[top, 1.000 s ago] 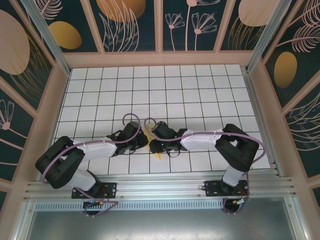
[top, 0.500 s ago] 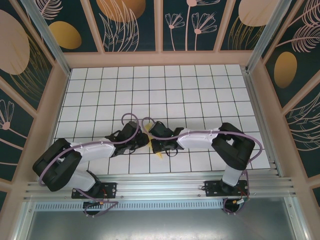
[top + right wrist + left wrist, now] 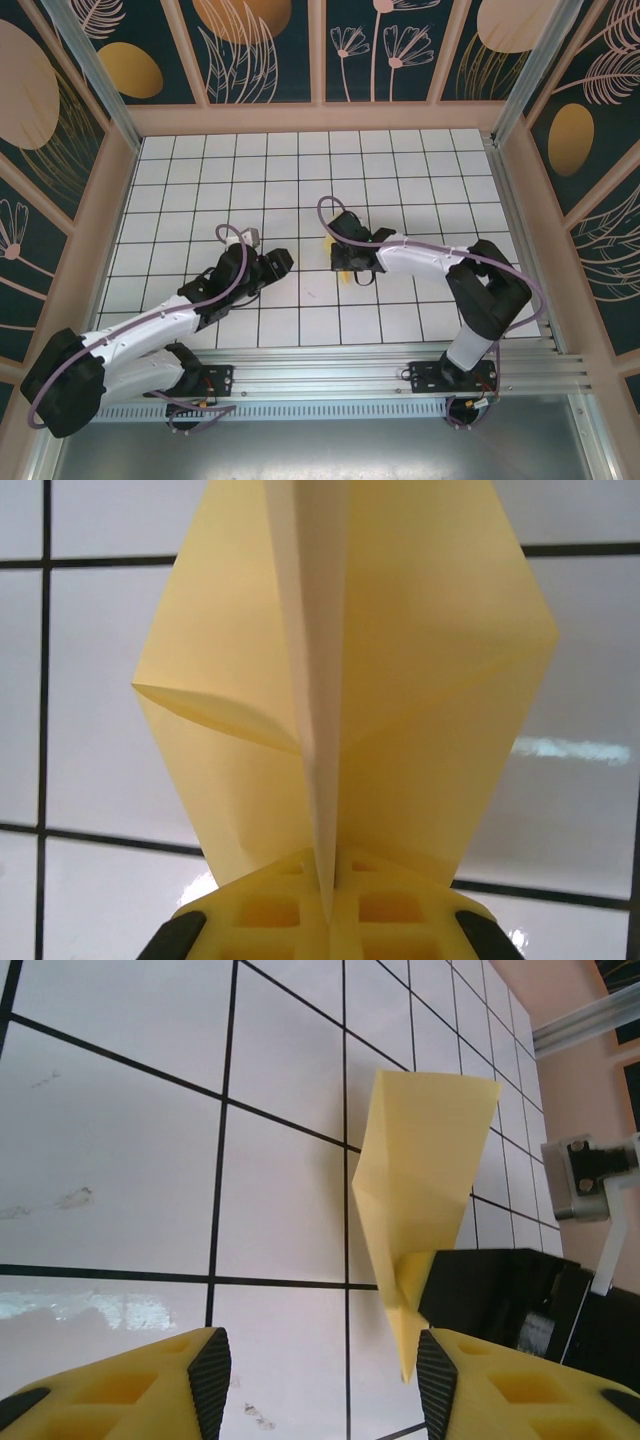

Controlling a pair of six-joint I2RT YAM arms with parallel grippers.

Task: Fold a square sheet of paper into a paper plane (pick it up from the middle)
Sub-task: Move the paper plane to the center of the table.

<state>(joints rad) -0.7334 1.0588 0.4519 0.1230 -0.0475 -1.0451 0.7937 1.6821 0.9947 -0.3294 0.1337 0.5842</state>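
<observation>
Left gripper (image 3: 320,1385): lower edge of the left wrist view. Its yellow fingers (image 3: 208,1380) stand well apart with bare tile between them, gripping nothing.
Right gripper (image 3: 325,920): bottom centre of the right wrist view. Its jaws are pressed together on the centre fold of the paper plane (image 3: 420,680).
Paper plane: pale yellow, with flaps spreading left and right of a lighter central ridge through the middle of the right wrist view. It sits right of centre in the left wrist view, its lower tip just beside the right-hand finger.
Table (image 3: 400,170): white tiles with a black grid. Both grippers sit near the centre of the top view, apart.
</observation>
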